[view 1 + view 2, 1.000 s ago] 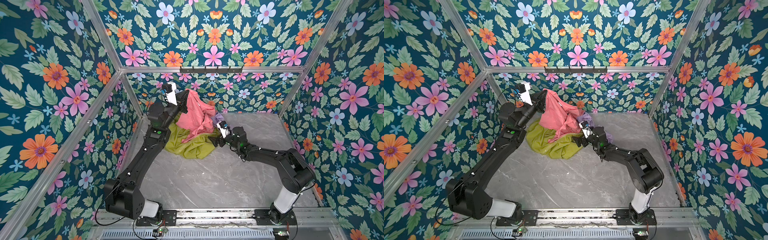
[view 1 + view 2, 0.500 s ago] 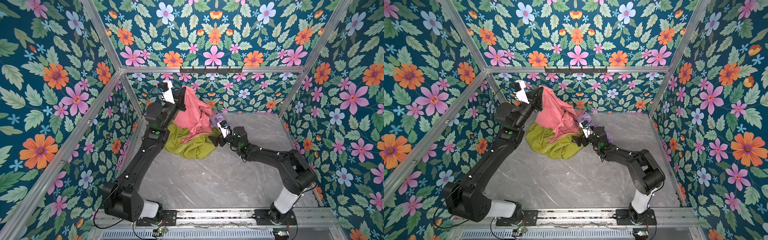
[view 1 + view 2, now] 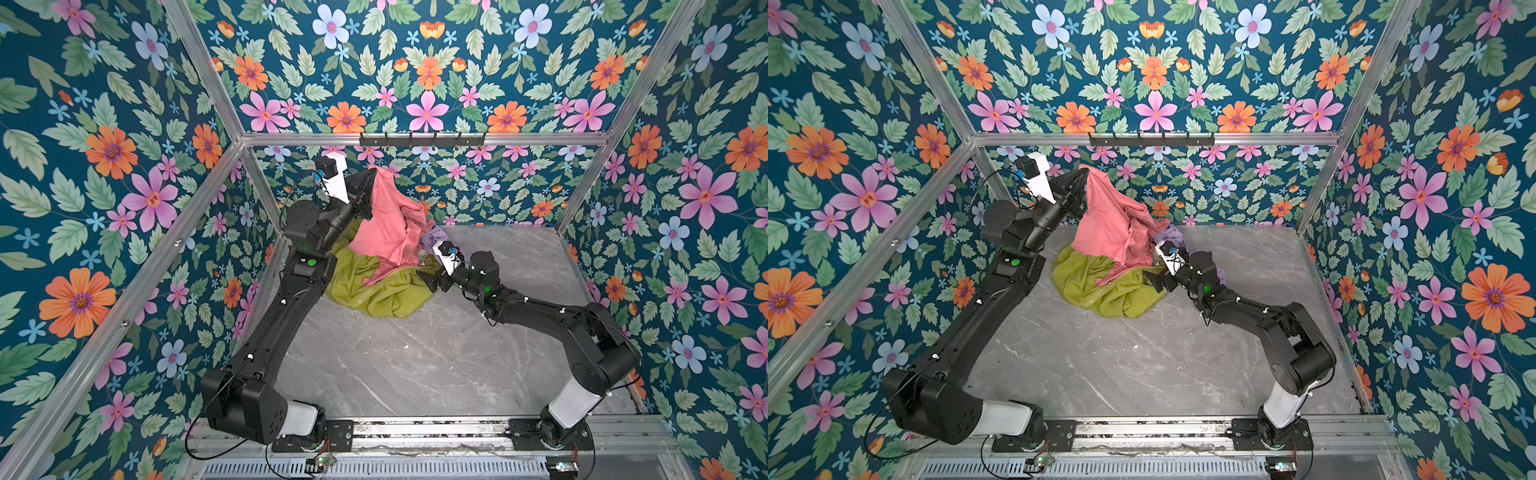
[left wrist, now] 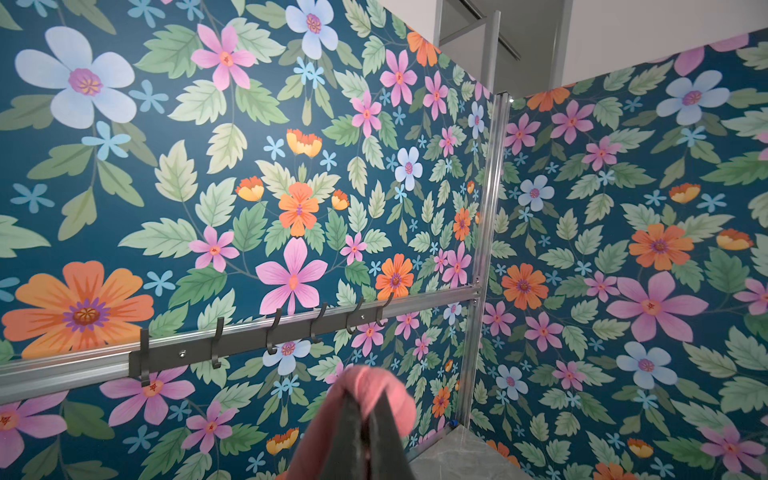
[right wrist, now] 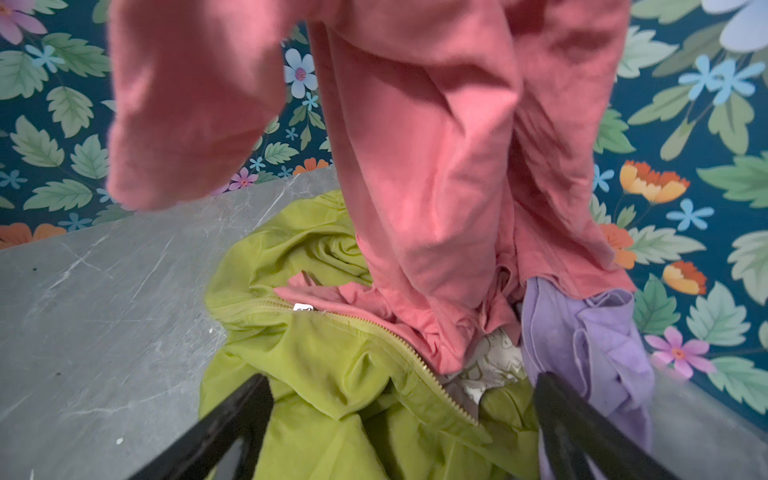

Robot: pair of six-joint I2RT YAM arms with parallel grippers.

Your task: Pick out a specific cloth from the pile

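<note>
We have the limp, likely light salmon-pink fabric cloth (image 3: 388,226) pinched at its bunched top fold in the left gripper (image 3: 371,178); right gripper (image 3: 427,281) wide, empty.

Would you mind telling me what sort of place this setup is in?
Probably a robot test cell: floral-papered panels in an aluminium frame, a marble-look tabletop and a hook rail.
</note>
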